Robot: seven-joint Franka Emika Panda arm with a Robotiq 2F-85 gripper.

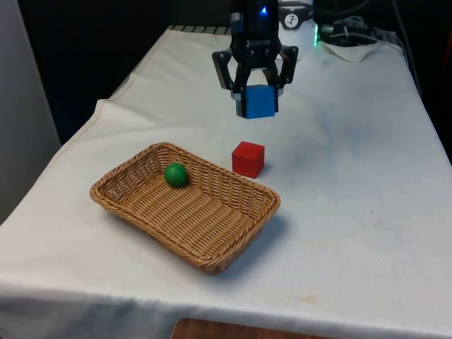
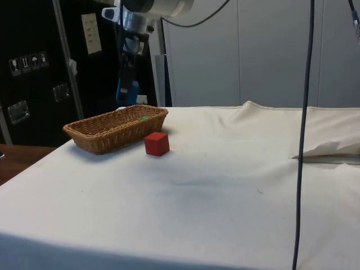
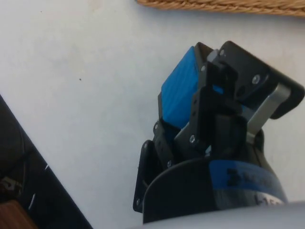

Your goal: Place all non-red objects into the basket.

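One blue cube (image 1: 259, 101) sits clamped in your end effector (image 1: 256, 95), raised above the worktop (image 1: 353, 183). Your basket (image 1: 212, 240) holds a green ball (image 1: 176, 174); the red cube (image 1: 248, 158) lies just beside it.

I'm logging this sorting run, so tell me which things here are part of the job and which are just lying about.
Part of the job:
- blue cube, held in the gripper, above the table
- green ball, already in the basket
- wicker basket

Lying about:
- red cube, on the cloth beside the basket; it stays out
- crumpled paper on the cloth
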